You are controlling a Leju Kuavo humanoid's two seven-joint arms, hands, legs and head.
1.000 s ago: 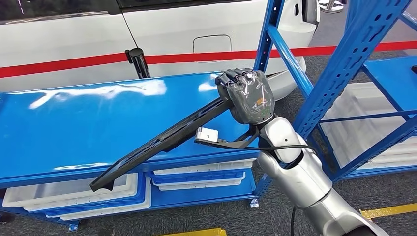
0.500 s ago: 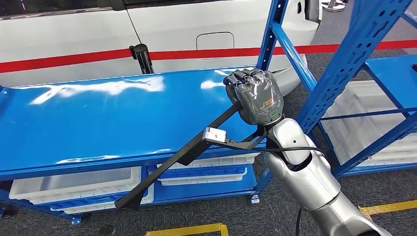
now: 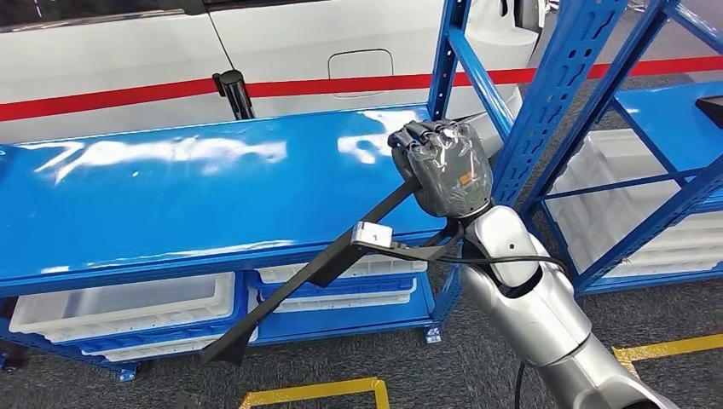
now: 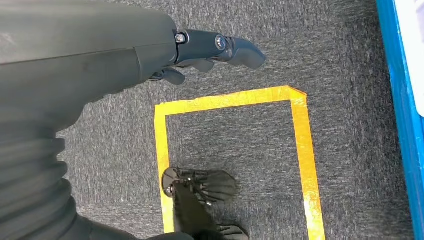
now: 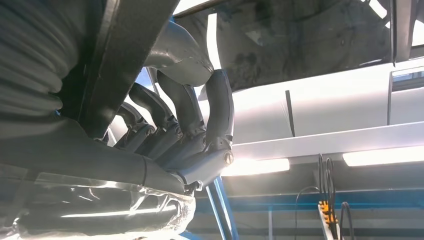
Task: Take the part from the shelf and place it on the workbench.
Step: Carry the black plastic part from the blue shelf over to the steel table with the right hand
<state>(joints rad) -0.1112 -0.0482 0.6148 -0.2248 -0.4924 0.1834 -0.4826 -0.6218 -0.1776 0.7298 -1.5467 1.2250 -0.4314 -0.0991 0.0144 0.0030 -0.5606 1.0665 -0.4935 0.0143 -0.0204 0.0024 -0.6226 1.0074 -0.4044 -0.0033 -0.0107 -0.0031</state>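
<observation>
Long black plastic part, flat and strip-like, one piece only, hangs in our right hand, whose fingers are curled tight around its upper end at centre-right of the head view. From that grip the long axis runs diagonally down toward the lower left of the frame, the free tip seen against the rack's bottom tier and the carpet, well above the floor. Most of the part's length lies off the front edge of the glossy blue metal shelf top, which spreads across the left half of the frame; only the gripped end sits over that surface. We judge the coming move turns on this slant: the free end must swing level before the part can lie flat. Our left hand hangs over grey carpet above a yellow tape outline, holding nothing, fingers loosely extended; it is well apart from the part. Counted: one part, two blue racks, several white plastic bins on the lower tiers, one white vehicle behind.
</observation>
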